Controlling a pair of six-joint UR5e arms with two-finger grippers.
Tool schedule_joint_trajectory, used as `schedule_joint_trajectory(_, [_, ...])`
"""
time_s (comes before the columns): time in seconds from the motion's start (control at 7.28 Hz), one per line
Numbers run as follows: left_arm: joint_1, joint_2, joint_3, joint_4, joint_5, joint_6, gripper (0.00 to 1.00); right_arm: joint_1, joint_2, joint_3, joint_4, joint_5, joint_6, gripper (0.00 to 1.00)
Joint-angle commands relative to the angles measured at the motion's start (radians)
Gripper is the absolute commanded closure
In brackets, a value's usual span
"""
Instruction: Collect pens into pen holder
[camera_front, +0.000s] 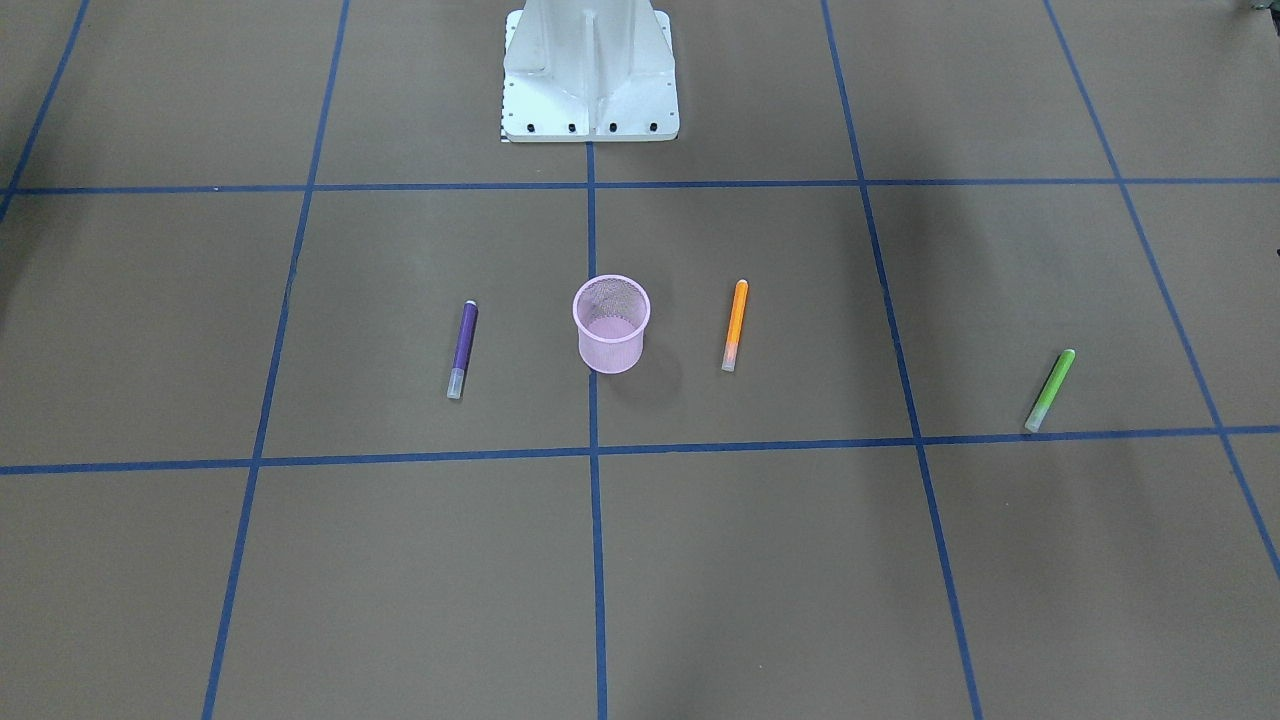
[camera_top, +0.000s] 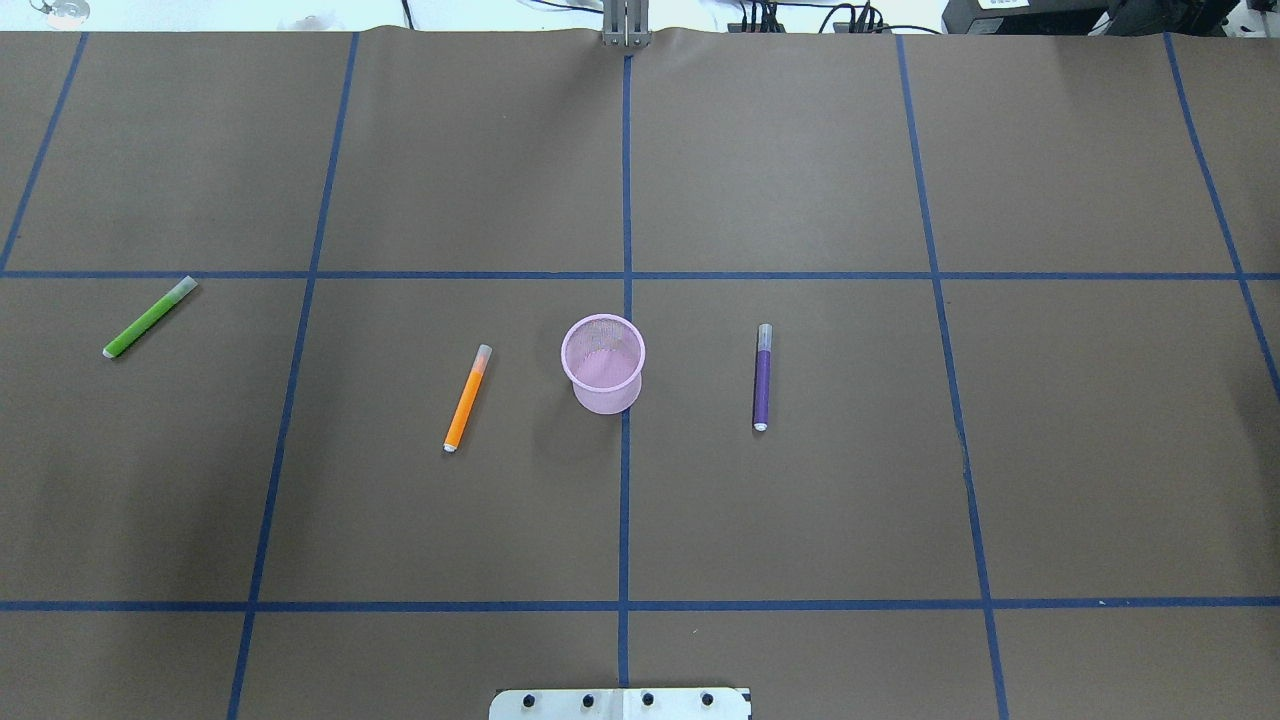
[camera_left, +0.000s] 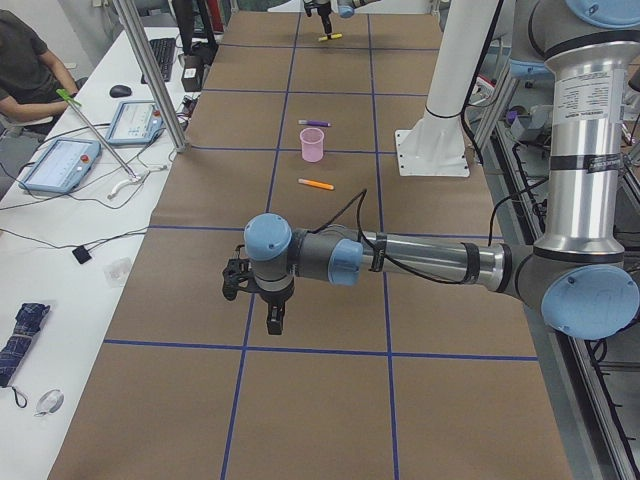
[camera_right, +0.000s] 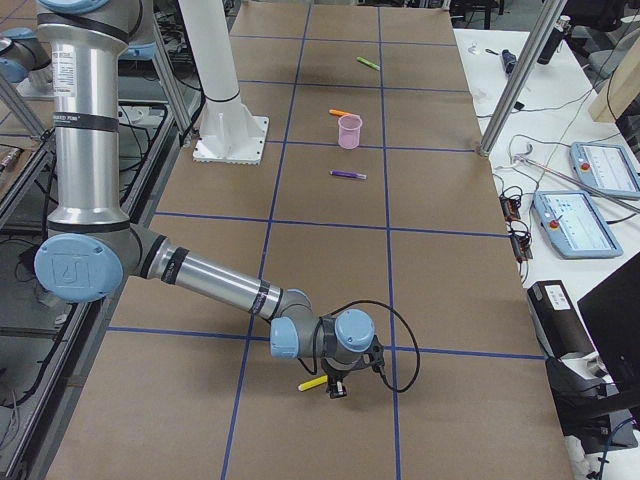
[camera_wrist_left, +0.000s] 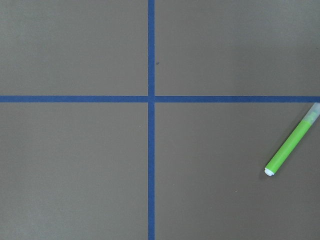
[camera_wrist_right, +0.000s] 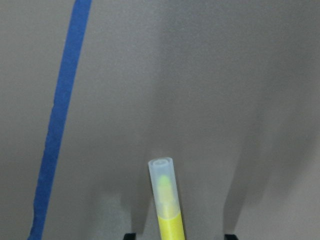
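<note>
Pens, four, and one pen holder, on a brown-papered table (camera_top: 800, 150) gridded with blue tape (camera_top: 625, 500), listed from the robot's left to its right. Left gripper (camera_left: 273, 322): hangs pointing down above the table at the robot's far left; whether its claw is released or clenched cannot be told, as only the side view shows it. Green pen (camera_top: 150, 317): flat on the paper, lying diagonally, pale cap toward the table's far edge, just beside a tape line in the left wrist view. Orange pen (camera_top: 467, 398): flat, slightly tilted, near the holder's left side but not touching. Pen holder (camera_top: 602, 363): pink mesh cup, upright, on the centre tape line, nothing inside. Purple pen (camera_top: 762, 377): flat, almost parallel to the centre line, near the holder's right side, apart from it. Right gripper (camera_right: 338, 390): low at the table at the robot's far right, claw released, fingertips (camera_wrist_right: 130, 235) standing wide on either side of the yellow pen. Yellow pen (camera_wrist_right: 167, 205): lying between those fingertips, touched by neither, well apart from the holder.
</note>
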Motion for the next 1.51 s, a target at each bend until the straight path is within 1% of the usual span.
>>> schedule_joint_trajectory(0.0, [0.0, 0.0, -0.003, 0.0, 0.002, 0.0, 0.0, -0.003, 0.0, -0.001, 0.0, -0.002, -0.001, 0.37])
schedule_joint_trajectory(0.41, [0.001, 0.0, -0.002, 0.0, 0.0, 0.0, 0.0, -0.012, 0.0, -0.002, 0.0, -0.001, -0.001, 0.37])
schedule_joint_trajectory(0.55, [0.001, 0.0, -0.003, 0.0, 0.0, 0.0, 0.0, -0.012, 0.0, -0.002, 0.0, -0.001, -0.001, 0.53])
schedule_joint_trajectory(0.69, [0.0, 0.0, -0.003, 0.0, 0.0, 0.0, 0.0, -0.012, 0.0, -0.005, 0.0, -0.002, -0.001, 0.83])
schedule_joint_trajectory(0.82, [0.0, 0.0, -0.003, 0.0, 0.0, 0.0, 0.0, -0.012, -0.001, -0.01, 0.0, -0.001, -0.001, 0.87])
schedule_joint_trajectory(0.96, [0.0, 0.0, -0.003, 0.0, 0.0, 0.0, 0.0, -0.012, -0.001, -0.012, 0.001, -0.001, -0.001, 1.0])
schedule_joint_trajectory(1.24, [0.0, -0.001, -0.006, 0.0, 0.0, 0.0, 0.0, -0.012, 0.002, 0.024, 0.001, 0.006, 0.003, 1.0])
schedule_joint_trajectory(1.37, [0.0, -0.003, -0.02, 0.0, 0.0, -0.002, 0.0, -0.01, 0.005, 0.1, 0.001, 0.01, 0.026, 1.0])
